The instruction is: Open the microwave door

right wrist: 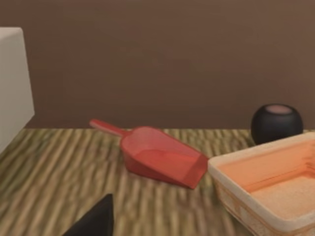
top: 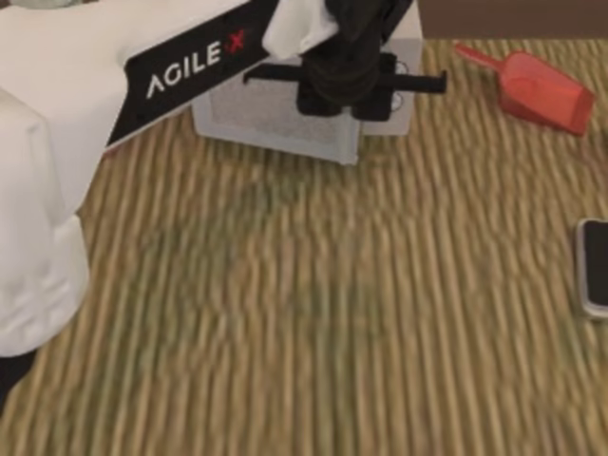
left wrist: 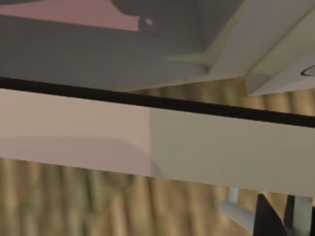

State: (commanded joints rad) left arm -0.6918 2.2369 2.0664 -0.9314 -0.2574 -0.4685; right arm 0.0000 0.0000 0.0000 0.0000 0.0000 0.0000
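One white microwave [top: 380, 38] stands at the table's far edge, its door [top: 275, 119], a white panel with a grey speckled mesh window, swung slightly outward. The left gripper [top: 347, 81] hangs over the door's top edge; whether its fingers are apart cannot be told. One red scoop [top: 537, 87] lies to the right, one phone [top: 596, 268] at the right edge. The woven mat [top: 304, 332] in front lies open.

The left arm [top: 180, 66] covers the microwave's [top: 285, 123] top and the upper part of the microwave door [top: 271, 119]; its pincer [top: 347, 90] fingers cannot be made out. Right of the microwave, a dark device [top: 595, 268] is cut by the top view's edge
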